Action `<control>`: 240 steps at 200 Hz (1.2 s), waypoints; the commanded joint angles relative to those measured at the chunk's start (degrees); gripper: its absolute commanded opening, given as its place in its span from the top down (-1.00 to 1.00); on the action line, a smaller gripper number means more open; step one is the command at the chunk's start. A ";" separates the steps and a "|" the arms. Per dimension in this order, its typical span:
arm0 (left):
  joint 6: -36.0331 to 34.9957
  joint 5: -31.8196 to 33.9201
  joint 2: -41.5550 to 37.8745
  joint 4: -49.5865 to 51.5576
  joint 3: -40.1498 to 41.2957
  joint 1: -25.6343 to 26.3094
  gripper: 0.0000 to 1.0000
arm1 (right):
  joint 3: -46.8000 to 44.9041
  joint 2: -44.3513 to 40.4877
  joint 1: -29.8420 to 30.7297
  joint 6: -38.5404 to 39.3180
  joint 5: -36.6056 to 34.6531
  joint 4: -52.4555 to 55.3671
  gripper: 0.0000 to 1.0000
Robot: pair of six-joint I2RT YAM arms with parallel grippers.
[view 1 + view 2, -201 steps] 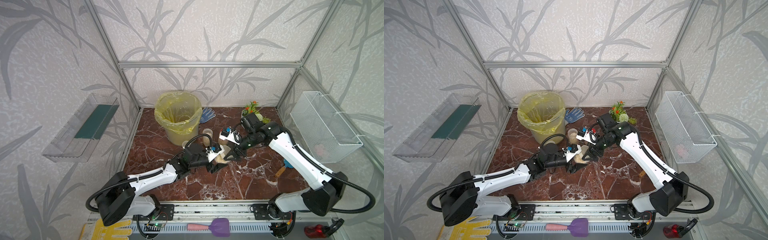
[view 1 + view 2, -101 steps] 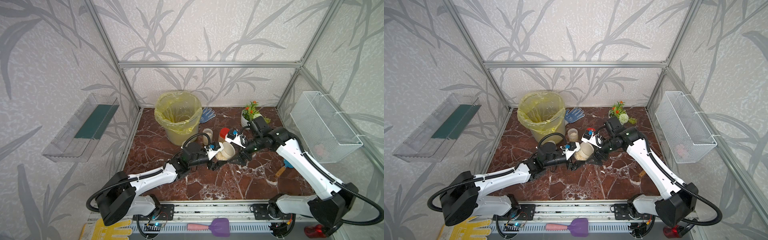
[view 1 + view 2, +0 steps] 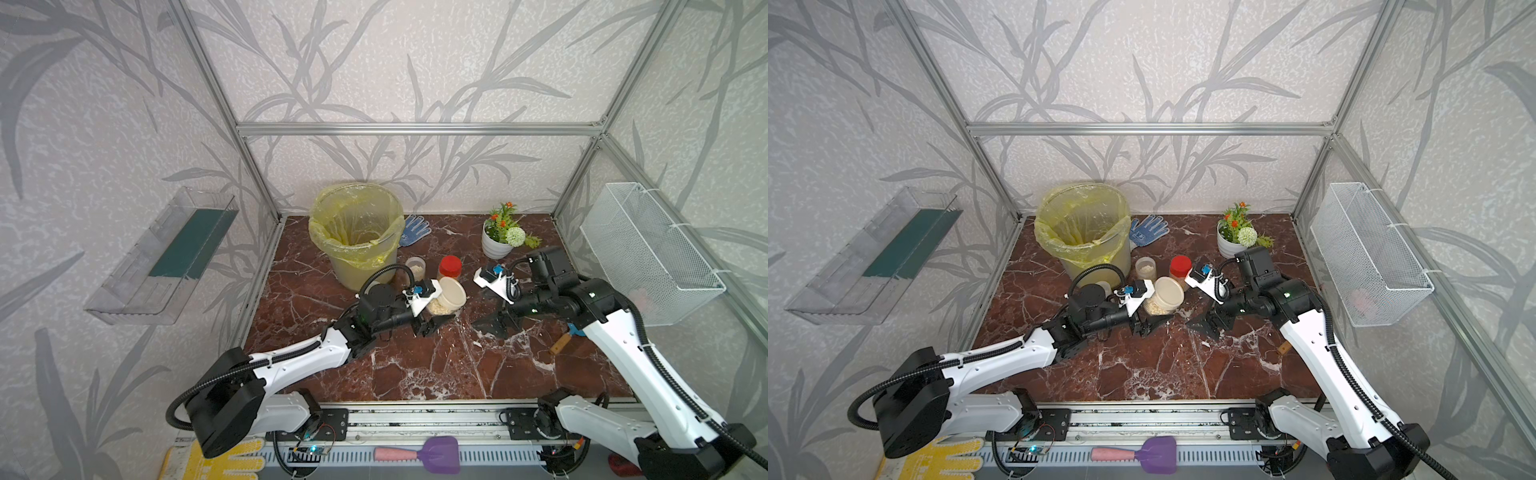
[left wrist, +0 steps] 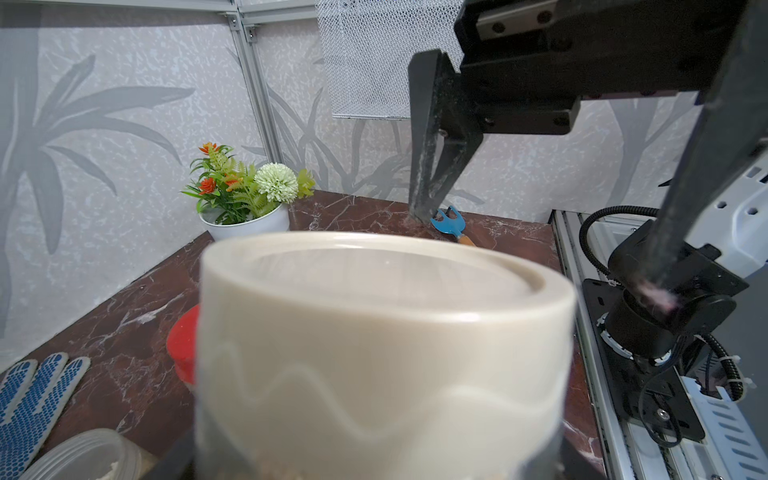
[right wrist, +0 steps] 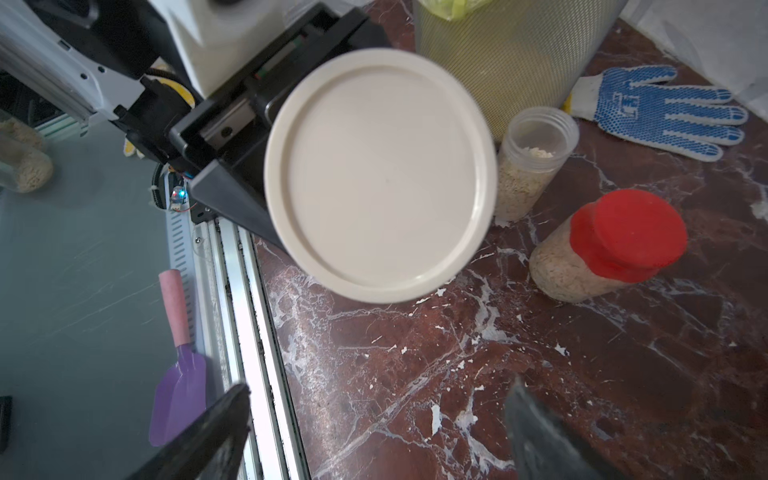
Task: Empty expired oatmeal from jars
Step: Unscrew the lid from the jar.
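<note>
None of the four jars looks emptied yet, so you are near the start. Read a top view with the back wall at 12 o'clock. The bucket (image 3: 357, 266) with its yellow liner stands at 11 o'clock on the worktop (image 3: 415, 374), and no flakes show in it. At its 5 o'clock, a fourth jar (image 3: 1103, 287) is mostly hidden behind the left arm. The left pincer (image 3: 433, 311) grips the squat jar (image 3: 448, 297) at mid-worktop. The jar is tipped over, with oatmeal (image 3: 436, 308) inside and its beige lid (image 5: 380, 174) on, facing 3 o'clock. The slim jar (image 3: 415, 267) at its 11 o'clock stands open with oatmeal inside, and the red-capped jar (image 3: 450, 267) at 12 o'clock stands closed and filled. The right pincer (image 3: 494, 322), at 3 o'clock of the lid, gapes wide and clear of it. You have the remaining lids to remove and every jar to pour.
</note>
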State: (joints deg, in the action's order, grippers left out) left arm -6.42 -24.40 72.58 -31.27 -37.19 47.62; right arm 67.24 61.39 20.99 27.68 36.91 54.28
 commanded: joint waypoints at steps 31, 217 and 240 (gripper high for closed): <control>-1.97 4.17 -3.27 -3.46 1.46 -0.06 1.00 | 4.31 0.84 -0.28 -25.56 -0.97 -4.61 -0.85; -7.38 10.18 -3.76 -1.21 2.66 0.46 1.00 | 14.69 11.41 18.32 -77.15 -28.10 -5.73 -0.88; -7.31 10.18 -3.93 -1.43 2.82 0.47 1.00 | 15.19 12.94 19.08 -76.63 -27.28 -5.22 -0.98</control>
State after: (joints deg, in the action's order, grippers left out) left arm -12.05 -14.55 70.57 -29.08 -34.06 47.94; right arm 80.66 72.73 39.11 -48.49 9.50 46.76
